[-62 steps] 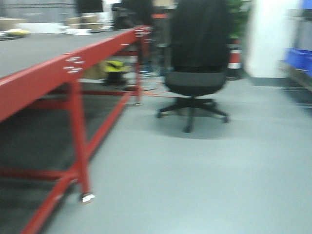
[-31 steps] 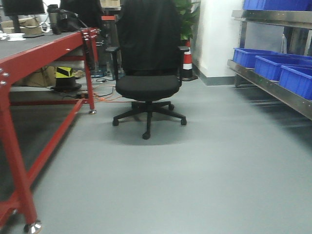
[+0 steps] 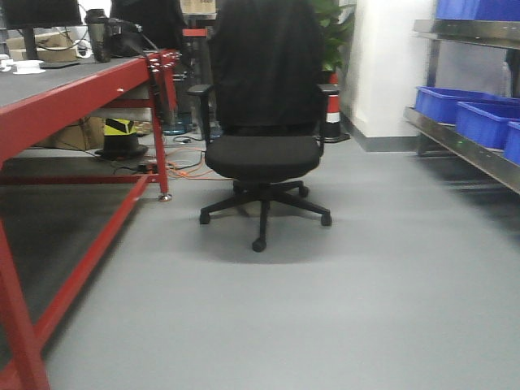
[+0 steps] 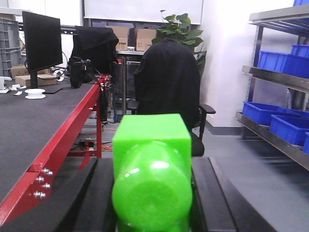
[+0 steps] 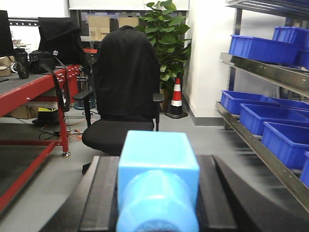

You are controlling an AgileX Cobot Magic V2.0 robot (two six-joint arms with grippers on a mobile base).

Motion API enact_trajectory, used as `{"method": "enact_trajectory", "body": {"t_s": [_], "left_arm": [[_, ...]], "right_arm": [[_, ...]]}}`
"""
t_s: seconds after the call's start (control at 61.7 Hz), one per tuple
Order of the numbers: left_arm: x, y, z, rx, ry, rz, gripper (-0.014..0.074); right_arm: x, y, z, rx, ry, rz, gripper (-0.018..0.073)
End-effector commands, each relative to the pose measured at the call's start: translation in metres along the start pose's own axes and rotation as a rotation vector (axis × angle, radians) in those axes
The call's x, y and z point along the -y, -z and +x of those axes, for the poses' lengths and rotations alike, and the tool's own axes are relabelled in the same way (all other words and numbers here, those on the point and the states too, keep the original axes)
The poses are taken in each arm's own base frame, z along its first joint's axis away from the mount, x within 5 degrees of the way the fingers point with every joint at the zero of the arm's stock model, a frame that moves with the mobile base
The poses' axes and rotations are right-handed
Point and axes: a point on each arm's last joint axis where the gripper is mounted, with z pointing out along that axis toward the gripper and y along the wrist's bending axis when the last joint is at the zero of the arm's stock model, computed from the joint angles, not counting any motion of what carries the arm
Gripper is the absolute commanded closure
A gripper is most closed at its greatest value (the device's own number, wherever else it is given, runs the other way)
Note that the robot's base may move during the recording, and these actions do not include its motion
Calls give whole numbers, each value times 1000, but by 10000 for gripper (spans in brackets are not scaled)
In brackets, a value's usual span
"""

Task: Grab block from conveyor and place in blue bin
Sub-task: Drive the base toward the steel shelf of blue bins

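Now the left claw (image 4: 152,195) pinches a green block (image 4: 152,145), long axis pointing straight ahead. Likewise, the right claw (image 5: 157,198) pinches a blue block (image 5: 157,159).

You have the dark grey woven conveyor belt (image 4: 29,130) on its red metal frame (image 4: 63,150); at its far end stand a black monitor (image 4: 42,42) and a small white round dish (image 4: 35,93). Blue plastic bins (image 4: 260,112) sit on the steel shelf (image 4: 270,137).

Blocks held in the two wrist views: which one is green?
The green block is the one in the left gripper; the right gripper holds a light blue block.
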Motion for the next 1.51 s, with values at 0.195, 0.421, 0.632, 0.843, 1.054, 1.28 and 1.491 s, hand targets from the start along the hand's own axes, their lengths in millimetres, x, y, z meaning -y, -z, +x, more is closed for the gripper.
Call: {"method": "enact_trajectory", "body": {"t_s": [0.195,0.421,0.632,0.843,1.054,1.28,1.491], "left_arm": [[0,0,-1,15,-2,-7,707],[0,0,-1,15,-2,-7,707],[0,0,-1,15,-2,-7,707],[0,0,-1,15,-2,-7,707],[0,0,-1,15,-2,-7,707],[0,0,-1,15,-2,-7,707],[0,0,-1,15,-2,-7,707]], "right_arm": [[0,1,-2,20,12,5,721],[0,1,-2,20,12,5,721],[0,1,-2,20,12,5,721],[0,1,-2,20,12,5,721],[0,1,-2,20,12,5,721],[0,1,-2,20,12,5,721],[0,1,-2,20,12,5,721]]}}
